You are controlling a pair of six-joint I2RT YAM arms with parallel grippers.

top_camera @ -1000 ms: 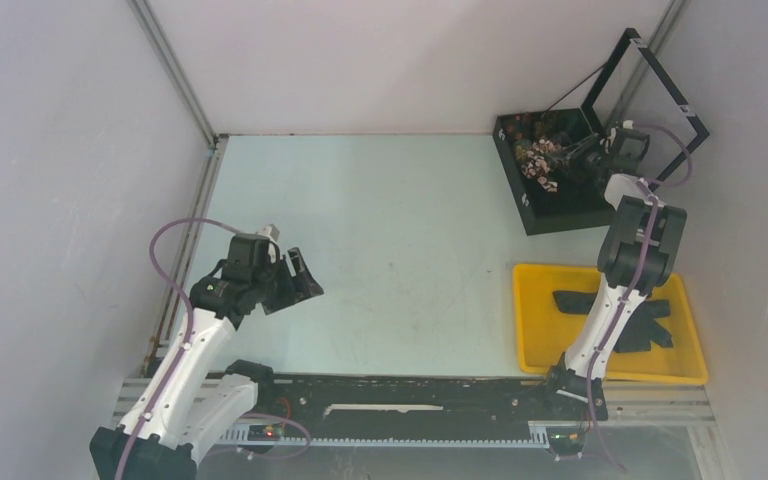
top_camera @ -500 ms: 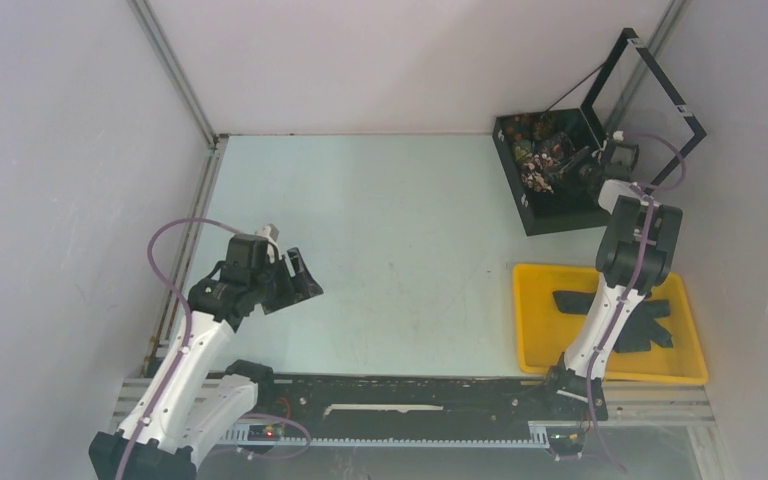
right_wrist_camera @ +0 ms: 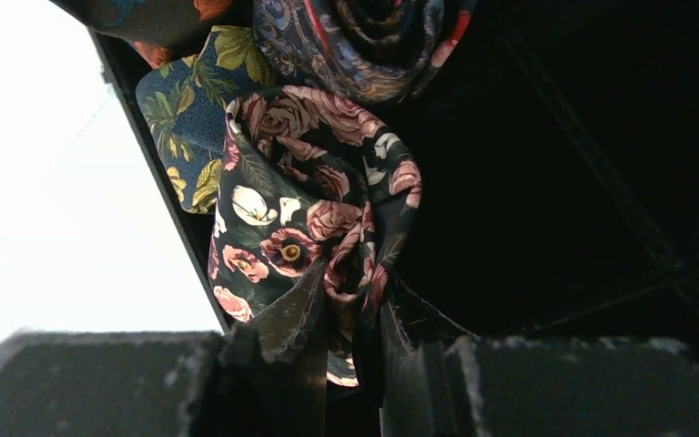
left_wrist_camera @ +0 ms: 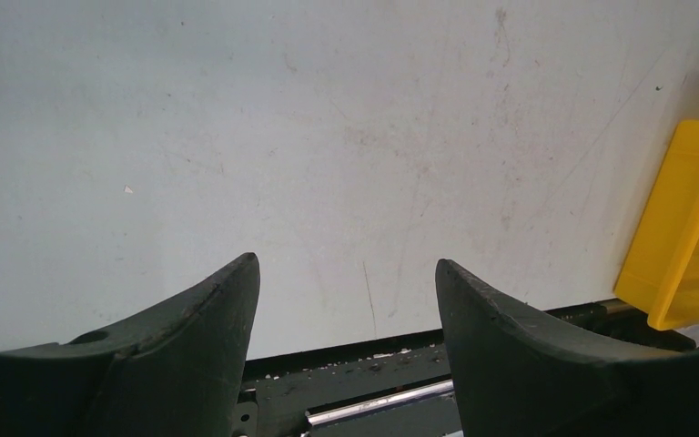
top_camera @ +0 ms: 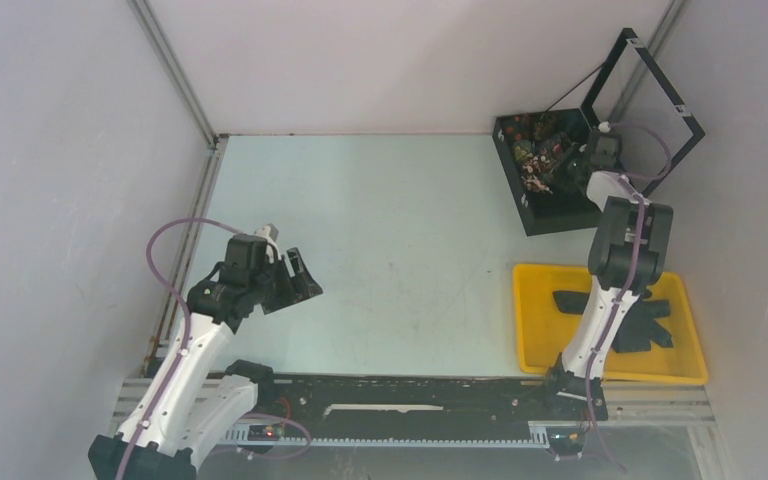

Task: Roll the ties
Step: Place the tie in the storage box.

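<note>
Fabric of a floral tie (right_wrist_camera: 300,218), black with pink roses, is pinched between the narrowly set fingers of the right claw (right_wrist_camera: 353,314). The jaws are closed on a fold of it, and the rest of the tie is bunched up just ahead of the fingertips. Ahead and to the left of that claw, a blue tie with yellow-green leaves (right_wrist_camera: 187,118) is seen touching the floral one. Further ahead, a coiled dark paisley tie (right_wrist_camera: 364,36) is tucked against both. All three are held inside a black box (top_camera: 560,216), into which the right claw is reached at the far right corner of the table (top_camera: 380,220). Behind this claw, beside its own arm, a yellow tray (top_camera: 535,322) is placed, with plain dark ties (top_camera: 652,326) laid flat in it. The left claw (left_wrist_camera: 346,264) is held wide, with nothing between its fingers. Only bare, scuffed table is seen ahead of and beneath it. Well off to its right, a corner of the yellow tray is caught at the edge of the left wrist view.
</note>
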